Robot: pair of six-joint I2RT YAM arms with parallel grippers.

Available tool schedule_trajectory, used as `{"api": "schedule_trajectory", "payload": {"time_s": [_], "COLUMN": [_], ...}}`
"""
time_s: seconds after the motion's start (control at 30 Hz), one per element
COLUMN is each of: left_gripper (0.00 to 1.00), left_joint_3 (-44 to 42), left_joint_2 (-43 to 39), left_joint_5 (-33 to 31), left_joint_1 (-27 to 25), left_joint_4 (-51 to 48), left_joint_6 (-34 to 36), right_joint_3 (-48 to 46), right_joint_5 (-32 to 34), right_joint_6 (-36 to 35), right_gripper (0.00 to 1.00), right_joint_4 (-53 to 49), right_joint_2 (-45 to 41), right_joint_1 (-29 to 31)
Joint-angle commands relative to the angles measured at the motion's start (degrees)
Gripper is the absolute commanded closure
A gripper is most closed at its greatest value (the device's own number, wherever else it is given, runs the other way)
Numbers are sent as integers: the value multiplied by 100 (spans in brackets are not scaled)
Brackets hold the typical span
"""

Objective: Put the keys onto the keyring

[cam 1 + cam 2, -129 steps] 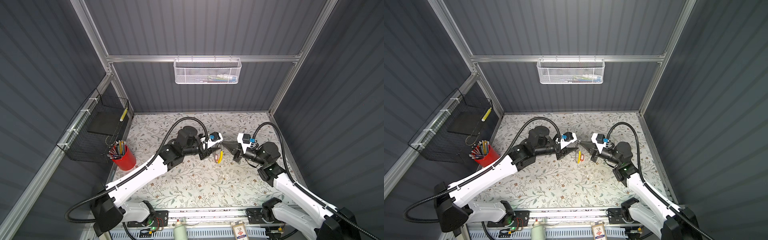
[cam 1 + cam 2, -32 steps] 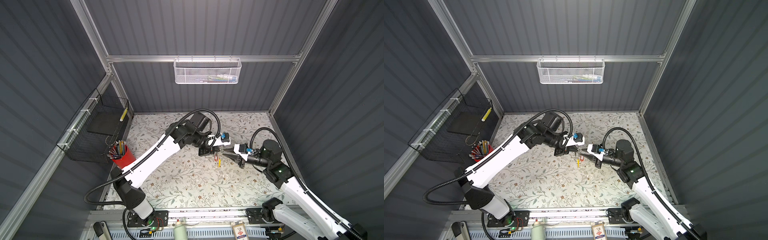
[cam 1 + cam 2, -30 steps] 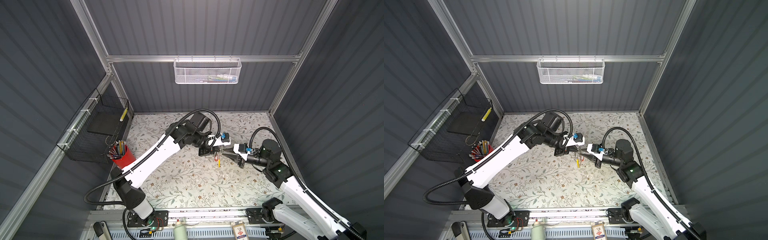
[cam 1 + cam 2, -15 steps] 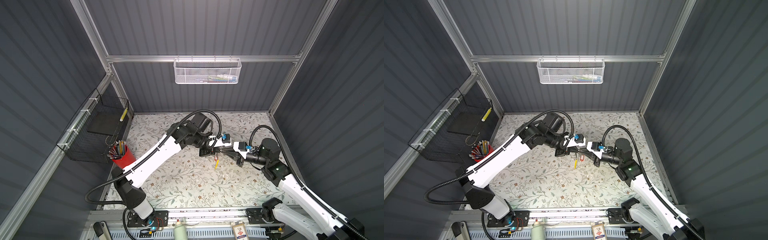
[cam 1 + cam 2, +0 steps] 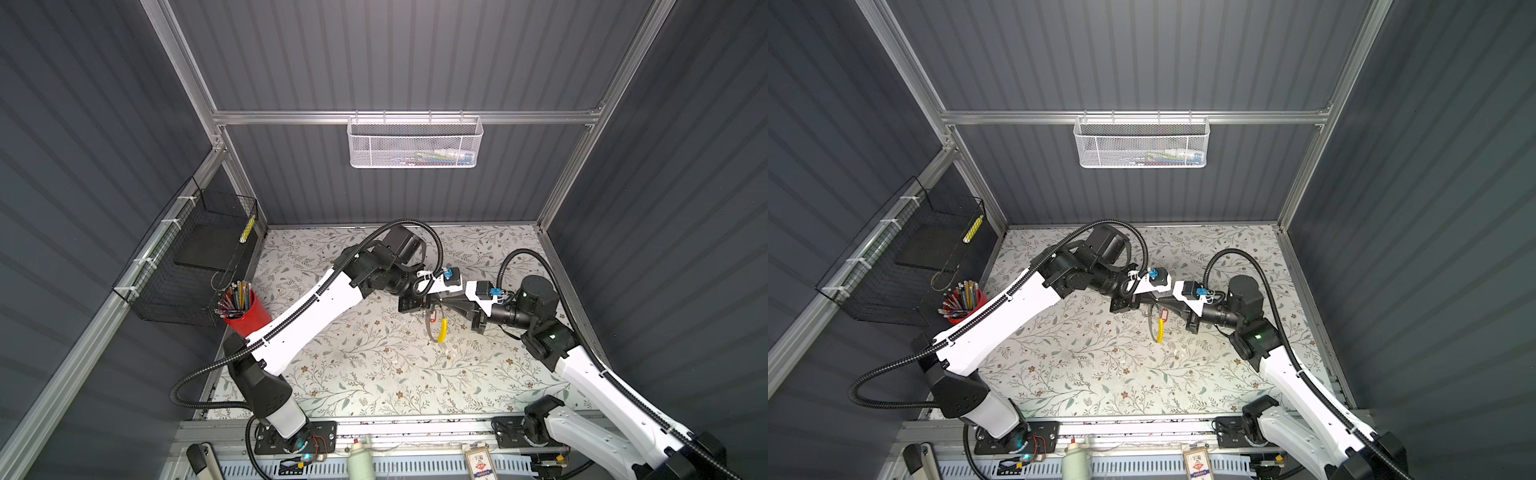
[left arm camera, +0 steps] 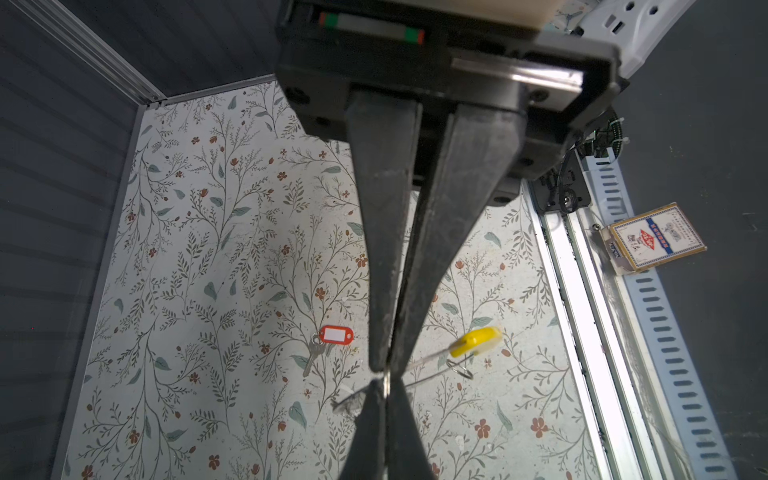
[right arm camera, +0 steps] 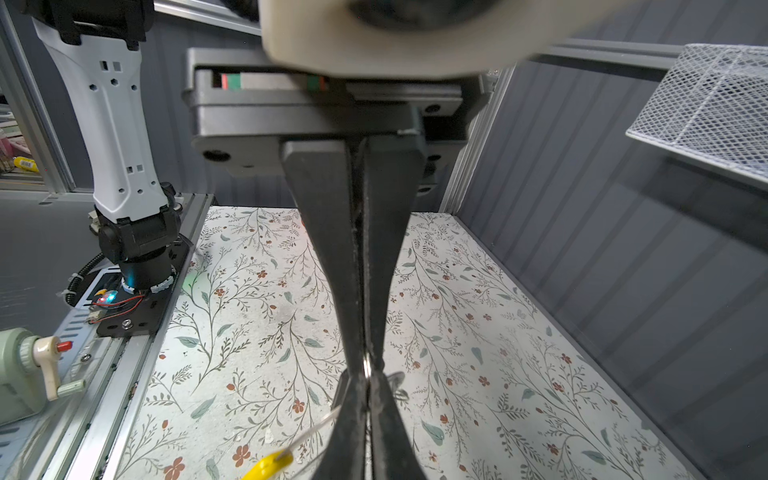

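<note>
Both grippers meet tip to tip above the middle of the mat. My left gripper (image 5: 430, 300) (image 6: 384, 368) is shut on the keyring (image 5: 435, 328) (image 6: 432, 359), a thin grey hoop whose yellow segment (image 5: 1159, 328) (image 6: 473, 340) hangs below. My right gripper (image 5: 441, 301) (image 7: 366, 370) is shut on a thin silvery sliver right at the left tips. A blurred grey key (image 6: 349, 402) (image 7: 395, 380) sticks out beside it. A second key with a red tag (image 6: 336, 335) (image 5: 1163, 313) lies flat on the mat underneath.
A red cup of pencils (image 5: 245, 309) stands at the left by a black wire basket (image 5: 195, 257). A white mesh basket (image 5: 413, 143) hangs on the back wall. A card box (image 6: 652, 237) lies beyond the front rail.
My right gripper has opened and closed again, its tips still close to the left gripper's. The left arm holds the keyring in nearly the same place.
</note>
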Motion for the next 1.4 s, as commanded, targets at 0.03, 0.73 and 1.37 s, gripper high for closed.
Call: {"api": "schedule_trajectory", "payload": {"time_s": [0.03, 0.73, 1.37], "left_gripper": [100, 49, 53], "left_joint_3": [-50, -2492, -3305], "left_joint_2": [-105, -1770, -1811], "left_joint_5": [304, -826, -765], "left_joint_1": [-57, 1, 29], "left_joint_4": [328, 3023, 4523], "left_joint_6": [-12, -1404, -2578], "right_joint_3": [78, -405, -573], "right_joint_5": [-18, 284, 631], "right_joint_6": [93, 1119, 1778], "right_gripper": [99, 100, 100], "right_joint_4": [52, 1709, 2817], "right_joint_2": [69, -98, -41], "right_joint_1": [74, 67, 77]}}
